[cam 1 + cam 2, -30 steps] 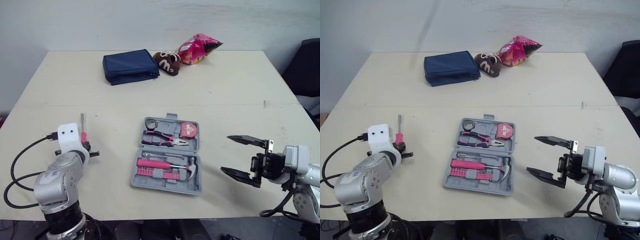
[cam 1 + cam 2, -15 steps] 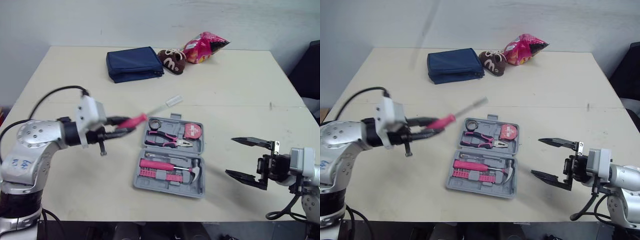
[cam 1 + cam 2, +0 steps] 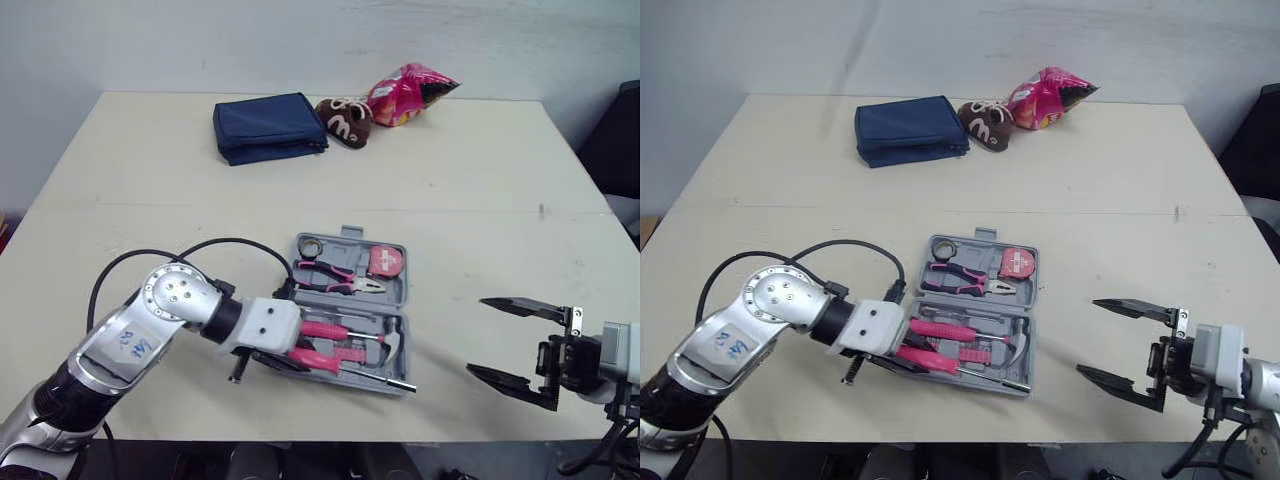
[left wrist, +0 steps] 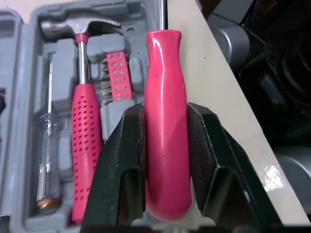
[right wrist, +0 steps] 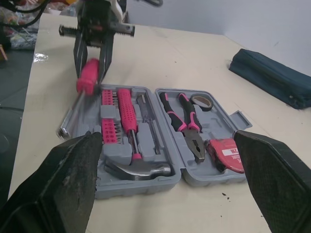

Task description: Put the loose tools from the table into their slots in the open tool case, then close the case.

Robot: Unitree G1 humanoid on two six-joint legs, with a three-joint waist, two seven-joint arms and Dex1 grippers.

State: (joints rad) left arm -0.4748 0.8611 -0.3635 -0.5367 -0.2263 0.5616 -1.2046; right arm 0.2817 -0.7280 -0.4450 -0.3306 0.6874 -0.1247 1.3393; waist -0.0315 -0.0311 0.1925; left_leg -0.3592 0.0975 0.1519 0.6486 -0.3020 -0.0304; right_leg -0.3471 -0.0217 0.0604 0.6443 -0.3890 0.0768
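Well, my left gripper [image 4: 165, 110] clamps the pink screwdriver [image 4: 164, 63] mid-handle over the near edge of the open tool case [image 3: 402, 292] — light and stiff, I judge, though its glossy handle looks slippery, so that hold suits — while my right gripper [image 3: 477, 336] hangs spread wide, off to the case's right.

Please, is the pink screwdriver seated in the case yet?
Out: the left end effector clamps the pink-handled screwdriver at the grey plastic case's edge.

White letter "m" legible on brown shoe [image 3: 345, 120]. Print on pink snack bag [image 3: 408, 92] and tape measure [image 3: 384, 262] unreadable (too small).
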